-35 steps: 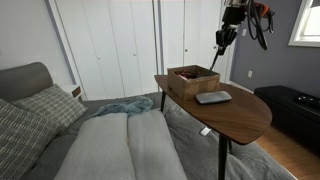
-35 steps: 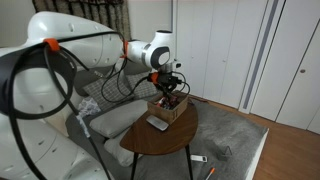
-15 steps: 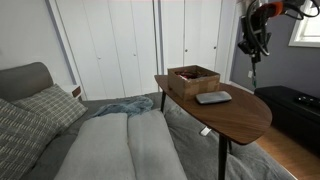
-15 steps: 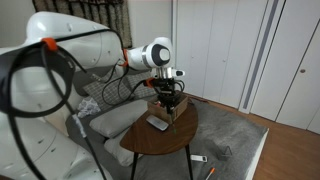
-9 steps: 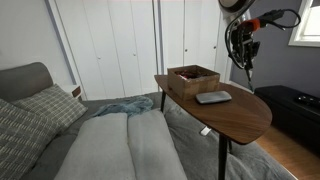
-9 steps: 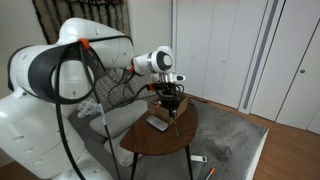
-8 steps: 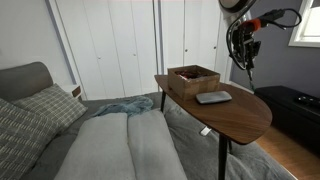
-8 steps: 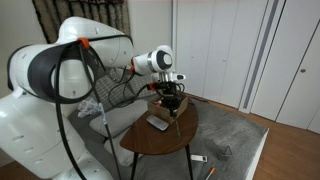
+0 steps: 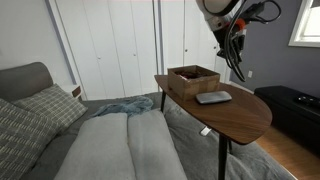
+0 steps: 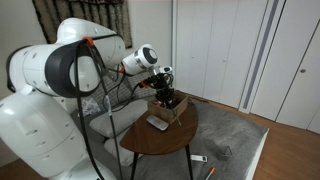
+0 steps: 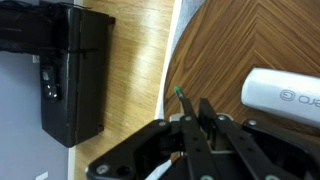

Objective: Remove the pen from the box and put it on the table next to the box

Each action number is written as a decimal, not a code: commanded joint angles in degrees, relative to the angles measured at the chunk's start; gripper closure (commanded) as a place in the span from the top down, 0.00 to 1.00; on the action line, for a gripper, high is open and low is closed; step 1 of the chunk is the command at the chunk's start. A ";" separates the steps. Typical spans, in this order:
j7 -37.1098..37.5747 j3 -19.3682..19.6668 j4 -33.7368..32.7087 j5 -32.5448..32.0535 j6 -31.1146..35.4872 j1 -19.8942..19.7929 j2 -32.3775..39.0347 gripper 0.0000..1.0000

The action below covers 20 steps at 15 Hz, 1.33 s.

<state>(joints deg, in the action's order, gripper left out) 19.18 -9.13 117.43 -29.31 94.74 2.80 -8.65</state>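
Above table (image 11: 250, 40) rim, 2 o'clock of box (image 9: 193, 78) in an exterior view: gripper (image 11: 197, 118) clamped on pen (image 11: 181, 97). Removal looks done; placing beside box remains.

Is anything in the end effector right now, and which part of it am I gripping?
Yes, the pen. The end effector is shut on its shaft, with a long green-tipped length showing past the fingertips. The rest of the pen is hidden.
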 commanded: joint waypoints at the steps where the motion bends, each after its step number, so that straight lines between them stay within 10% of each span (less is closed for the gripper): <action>1: 1.24 -1.15 -1.92 0.78 2.17 2.48 3.67 0.03; 12: 0.10 -2.47 5.02 0.67 17.44 5.67 -0.81 0.03; 13: -0.03 -2.83 5.61 1.02 18.14 6.06 -1.39 0.37; 20: 0.14 -3.32 11.49 1.88 20.76 5.94 -7.65 0.79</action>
<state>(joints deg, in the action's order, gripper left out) 18.65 -12.88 124.00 -27.36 112.47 9.19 -11.14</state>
